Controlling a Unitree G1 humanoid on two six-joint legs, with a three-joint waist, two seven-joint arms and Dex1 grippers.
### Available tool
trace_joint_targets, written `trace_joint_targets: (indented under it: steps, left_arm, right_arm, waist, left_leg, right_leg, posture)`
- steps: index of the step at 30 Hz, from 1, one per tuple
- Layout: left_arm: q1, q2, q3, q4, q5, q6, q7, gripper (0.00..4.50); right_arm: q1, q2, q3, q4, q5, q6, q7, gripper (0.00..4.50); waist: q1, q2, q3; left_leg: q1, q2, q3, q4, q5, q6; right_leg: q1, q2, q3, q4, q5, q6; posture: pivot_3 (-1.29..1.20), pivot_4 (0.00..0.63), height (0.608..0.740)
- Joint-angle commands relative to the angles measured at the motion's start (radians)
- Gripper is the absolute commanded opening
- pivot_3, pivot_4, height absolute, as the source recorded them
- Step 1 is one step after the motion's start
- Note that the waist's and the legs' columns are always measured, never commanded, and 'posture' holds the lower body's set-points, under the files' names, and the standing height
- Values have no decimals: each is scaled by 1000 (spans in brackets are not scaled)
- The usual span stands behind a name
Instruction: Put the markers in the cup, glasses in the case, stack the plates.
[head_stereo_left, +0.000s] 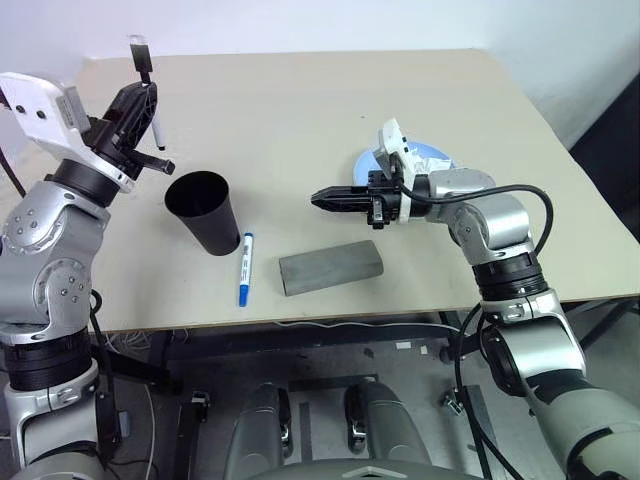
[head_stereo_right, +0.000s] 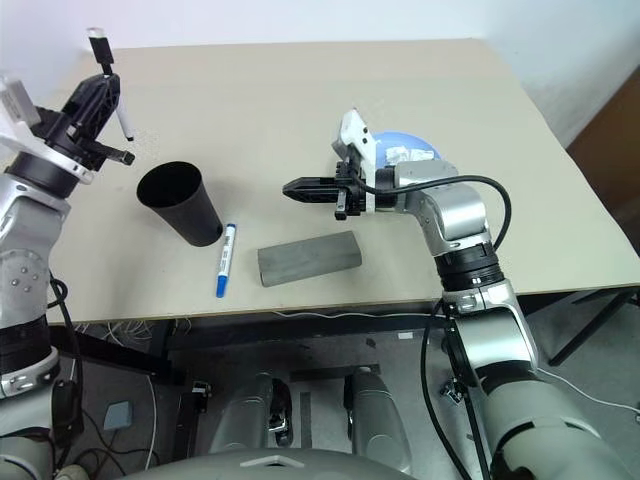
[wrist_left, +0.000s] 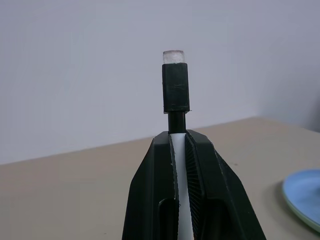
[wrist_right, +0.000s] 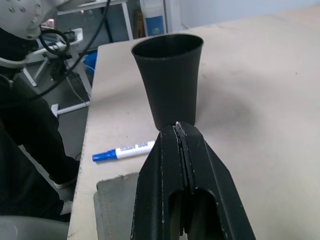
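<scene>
The left tool (head_stereo_left: 138, 105) is raised over the far left part of the beige worktop (head_stereo_left: 300, 100), clenched on the thin black-capped marker (head_stereo_left: 146, 85), which stands roughly upright in its grip; the black cap with a clear tip pokes above the fingers (wrist_left: 200, 190) and the white barrel runs down between them. Just below and to the right of that tool, the black cup (head_stereo_left: 204, 211) stands upright on the worktop with its wide mouth open. Lying flat just right of the cup's base is the blue-capped marker (head_stereo_left: 244, 268), its blue cap pointing toward the near edge; whether it touches the cup cannot be told. To the right of this marker, the grey case (head_stereo_left: 331, 266) lies shut on the worktop, its long side running left to right at a slight angle. The right tool (head_stereo_left: 325, 200) hovers above the worktop a little beyond the case, pointing left toward the cup, its two black fingers pressed together and empty. Behind the right wrist, toward the far right, a light blue plate (head_stereo_left: 435, 155) rests on the worktop with a crumpled white tissue (head_stereo_right: 405, 153) on it, both partly hidden by the arm.
</scene>
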Motion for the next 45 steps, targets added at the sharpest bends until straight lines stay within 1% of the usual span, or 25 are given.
trace_joint_targets:
  steps: [1,11,20,24,28,29,33,36,39,43,45]
  left_arm:
    - [42,-3,30,-53,-63,-4,-90,73]
    - [92,-34,19,-32,-71,-17,-181,73]
    - [123,-52,28,-24,-57,-20,-198,73]
    - [142,-51,27,-31,-53,-16,-202,1286]
    - [149,-51,27,-35,-49,-25,-204,2662]
    - [150,-52,27,-36,-50,-23,-204,3100]
    - [155,-54,30,-48,-54,-19,-200,4462]
    - [160,-41,43,-57,-57,-7,-193,4462]
    - [171,-10,71,-87,-93,45,-182,4462]
    - [210,78,132,-198,-178,183,-138,4462]
    - [228,94,175,-264,-208,221,-72,4462]
  right_arm:
    - [5,-18,-9,-69,13,-7,-15,0]
    - [19,-39,-2,-87,7,-9,-39,0]
    - [18,-47,4,-75,-8,-27,-43,0]
    - [17,-49,12,-62,-22,-40,-44,0]
    - [24,-50,26,-63,-34,-55,-40,0]
    - [24,-50,29,-62,-36,-55,-39,0]
    - [20,-51,29,-51,-33,-53,-35,0]
    - [16,-49,26,-48,-27,-49,-33,0]
    - [9,-46,16,-41,-15,-41,-29,0]
    - [-6,-44,15,-9,-18,-48,-28,0]
    - [-15,-39,18,11,-22,-57,-29,0]
  waist:
    - [-1,0,0]
    - [2,0,0]
    - [1,0,0]
    - [1,0,0]
    - [2,0,0]
    - [2,0,0]
    - [2,0,0]
    - [2,0,0]
    - [0,0,0]
    - [-3,0,0]
    - [-3,0,0]
  left_leg:
    - [0,0,0,0,0,0]
    - [1,0,0,0,0,0]
    - [1,0,0,0,0,0]
    - [1,0,0,0,0,0]
    - [1,0,0,0,0,0]
    - [1,0,0,0,0,0]
    - [1,0,0,0,0,0]
    - [1,0,0,0,0,0]
    - [1,0,0,0,0,0]
    - [1,1,-1,0,0,0]
    - [1,1,-1,0,0,0]
  right_leg:
    - [0,0,0,0,0,0]
    - [1,1,0,0,0,0]
    - [1,1,0,0,0,0]
    - [1,1,0,0,0,0]
    - [1,1,0,0,0,0]
    - [1,1,0,0,0,0]
    - [1,1,0,0,0,0]
    - [1,1,0,0,0,0]
    - [1,1,0,0,0,0]
    - [1,1,0,0,0,0]
    - [1,0,0,0,0,0]
  posture:
    - [0,150,670]
    - [0,150,670]
    - [0,150,670]
    - [0,150,670]
    - [0,150,670]
    - [0,150,670]
    - [0,150,670]
    - [0,150,670]
    - [0,150,670]
    - [0,150,670]
    - [0,150,670]
